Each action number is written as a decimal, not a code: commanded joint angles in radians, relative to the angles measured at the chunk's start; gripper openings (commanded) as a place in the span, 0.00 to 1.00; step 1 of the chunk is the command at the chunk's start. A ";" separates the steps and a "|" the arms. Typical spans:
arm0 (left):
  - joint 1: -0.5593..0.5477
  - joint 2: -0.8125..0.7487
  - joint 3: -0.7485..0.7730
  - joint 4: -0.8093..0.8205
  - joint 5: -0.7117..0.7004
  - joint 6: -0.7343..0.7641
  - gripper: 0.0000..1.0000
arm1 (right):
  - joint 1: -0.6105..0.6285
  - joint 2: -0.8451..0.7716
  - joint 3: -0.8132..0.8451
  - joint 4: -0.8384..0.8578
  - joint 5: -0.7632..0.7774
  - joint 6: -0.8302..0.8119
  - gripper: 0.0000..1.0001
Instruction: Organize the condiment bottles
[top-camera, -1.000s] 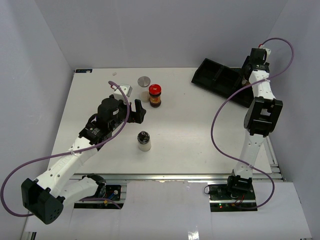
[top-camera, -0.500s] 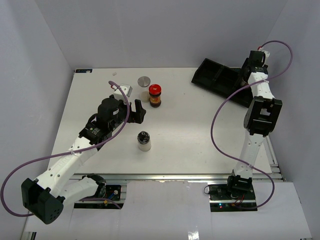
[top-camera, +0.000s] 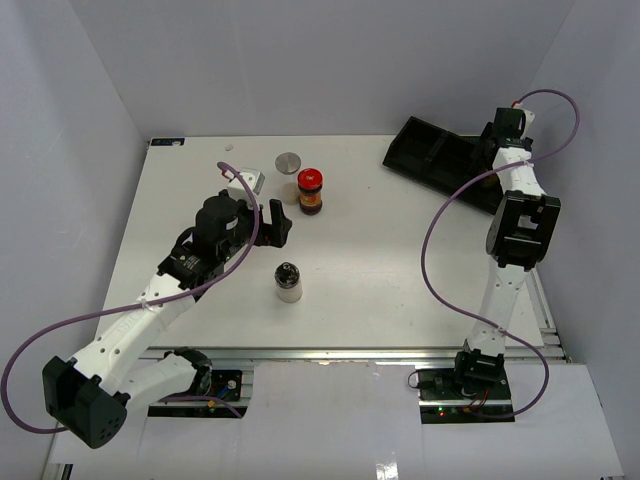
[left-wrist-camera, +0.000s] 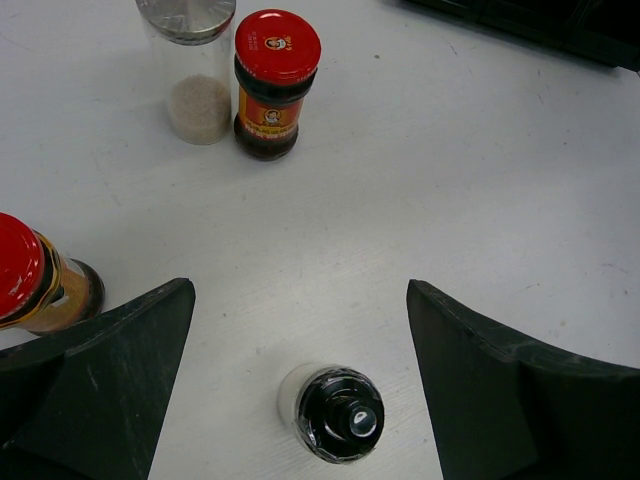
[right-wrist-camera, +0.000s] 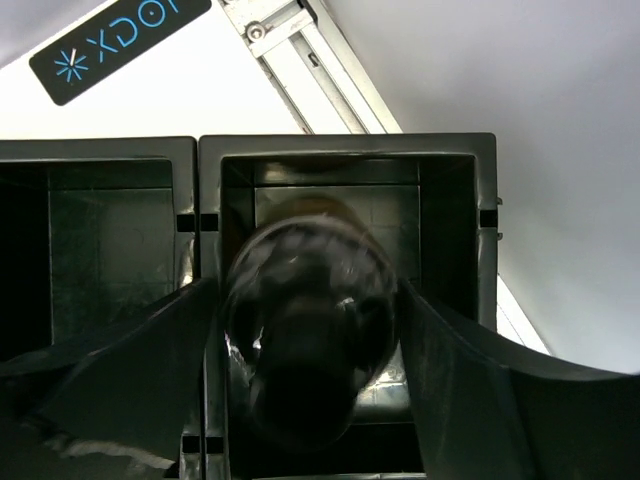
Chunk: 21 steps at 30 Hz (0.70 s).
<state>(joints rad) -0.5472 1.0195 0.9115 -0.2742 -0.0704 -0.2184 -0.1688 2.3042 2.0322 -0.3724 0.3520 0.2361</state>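
Right gripper (right-wrist-camera: 305, 290) releases a dark-topped bottle (right-wrist-camera: 305, 345) in a compartment of the black tray (right-wrist-camera: 456, 230). Left gripper (left-wrist-camera: 300, 290), spread wide, frames an untouched black-topped shaker (left-wrist-camera: 338, 412); red-capped jar (left-wrist-camera: 275, 80) and grey-lidded jar (left-wrist-camera: 190, 70) stand ahead.

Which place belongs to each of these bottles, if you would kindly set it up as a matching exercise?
1. black-topped shaker
2. labelled red-capped jar
3. dark bottle

A. right beside the clear jar
B. between the right gripper's opening fingers, in a compartment of the black tray
C. standing on the table, untouched by the open left gripper

Pairs: 1-C, 2-A, 3-B.
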 joint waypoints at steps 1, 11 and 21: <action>-0.003 -0.024 0.036 -0.005 0.006 0.004 0.98 | -0.001 -0.004 0.041 0.045 0.006 0.005 0.82; -0.003 -0.016 0.033 -0.005 -0.013 0.008 0.98 | 0.004 -0.053 0.095 -0.018 0.035 -0.009 0.90; -0.003 0.000 0.030 -0.002 -0.045 -0.002 0.98 | 0.083 -0.309 -0.024 -0.242 -0.015 -0.005 0.92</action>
<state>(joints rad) -0.5472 1.0195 0.9119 -0.2771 -0.0866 -0.2179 -0.1382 2.2099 2.0827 -0.5257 0.3908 0.2320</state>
